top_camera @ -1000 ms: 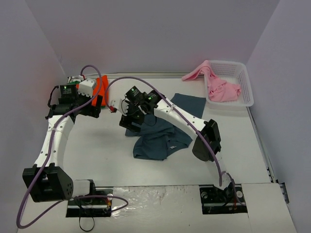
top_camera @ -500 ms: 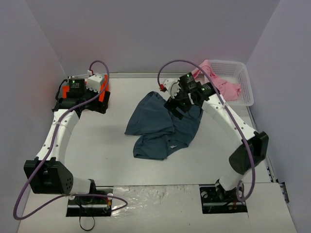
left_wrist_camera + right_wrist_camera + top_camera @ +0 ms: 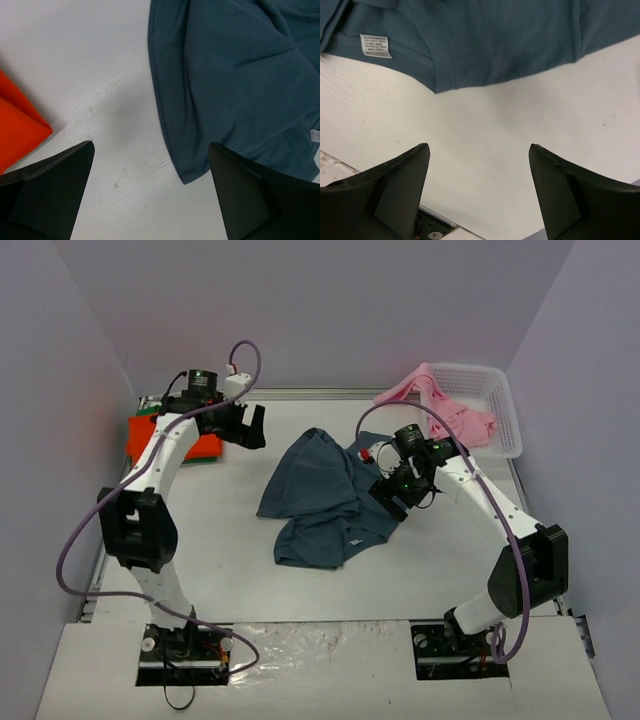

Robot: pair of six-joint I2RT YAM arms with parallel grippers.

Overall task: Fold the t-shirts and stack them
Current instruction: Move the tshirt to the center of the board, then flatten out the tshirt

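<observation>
White table [image 3: 220,540]; slate-blue t-shirt [image 3: 325,502] tag [image 3: 375,45] unreadable; left end effector [image 3: 152,200], right end effector [image 3: 479,200] agape

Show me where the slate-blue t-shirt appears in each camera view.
Top external: the slate-blue t-shirt lies crumpled in the middle of the picture.
Left wrist: the slate-blue t-shirt fills the upper right.
Right wrist: the slate-blue t-shirt spans the top edge.
Shared landmark: the white table under its hem.

A crumpled t-shirt [image 3: 325,502] lies at the middle of the desk [image 3: 220,550]. A folded t-shirt [image 3: 165,440] sits in the far left corner. A basket [image 3: 500,400] stands in the far right corner, a third t-shirt [image 3: 455,425] inside it, spilling over its left rim
</observation>
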